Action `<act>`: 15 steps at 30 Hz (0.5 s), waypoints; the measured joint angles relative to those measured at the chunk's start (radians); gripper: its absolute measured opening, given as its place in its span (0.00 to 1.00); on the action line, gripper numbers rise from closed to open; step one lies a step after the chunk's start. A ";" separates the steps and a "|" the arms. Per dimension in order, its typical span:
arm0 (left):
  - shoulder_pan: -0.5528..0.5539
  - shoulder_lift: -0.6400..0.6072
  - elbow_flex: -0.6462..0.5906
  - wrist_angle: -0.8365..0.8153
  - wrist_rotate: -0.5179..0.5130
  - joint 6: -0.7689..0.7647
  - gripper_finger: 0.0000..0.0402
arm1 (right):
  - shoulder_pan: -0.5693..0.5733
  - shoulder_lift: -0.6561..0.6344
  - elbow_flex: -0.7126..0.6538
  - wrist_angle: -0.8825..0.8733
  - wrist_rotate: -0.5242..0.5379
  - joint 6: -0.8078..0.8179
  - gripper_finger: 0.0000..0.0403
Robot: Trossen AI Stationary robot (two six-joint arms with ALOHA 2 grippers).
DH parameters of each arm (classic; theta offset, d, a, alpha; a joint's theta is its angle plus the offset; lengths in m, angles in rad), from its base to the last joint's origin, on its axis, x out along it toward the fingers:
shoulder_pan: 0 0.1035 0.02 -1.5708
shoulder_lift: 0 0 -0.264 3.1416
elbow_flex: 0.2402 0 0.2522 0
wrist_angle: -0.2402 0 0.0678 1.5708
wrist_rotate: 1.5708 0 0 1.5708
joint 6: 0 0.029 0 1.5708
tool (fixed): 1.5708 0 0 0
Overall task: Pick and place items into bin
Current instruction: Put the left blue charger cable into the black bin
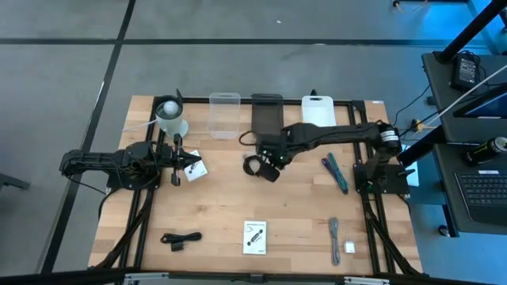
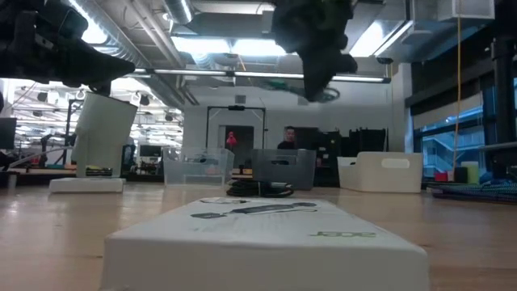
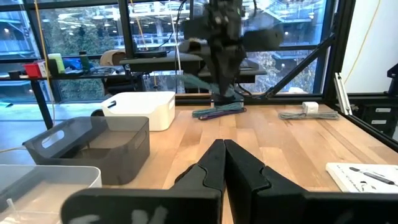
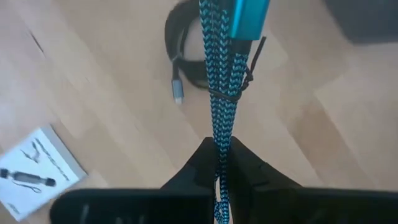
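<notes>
We see the right gripper [image 4: 221, 163] pinching a teal braided cable [image 4: 219, 93] mid-worktop, lifted presumably to carry toward the dark bin [image 1: 266, 115]; left gripper [image 3: 224, 163] pressed together, idle near the left edge.

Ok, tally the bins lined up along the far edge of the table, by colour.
Clear bin: 1
Dark grey bin: 1
White bin: 1
Total: 3
</notes>
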 joint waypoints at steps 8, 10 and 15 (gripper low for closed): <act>0.000 0.000 0.000 0.000 0.000 0.000 0.00 | -0.018 -0.064 0.001 0.090 0.003 0.048 0.03; 0.000 0.000 0.000 0.000 0.000 0.000 0.00 | -0.018 -0.068 0.001 0.096 0.003 0.048 0.03; 0.000 0.000 0.000 0.000 0.001 0.000 0.00 | -0.024 -0.074 0.001 0.105 0.002 0.049 0.03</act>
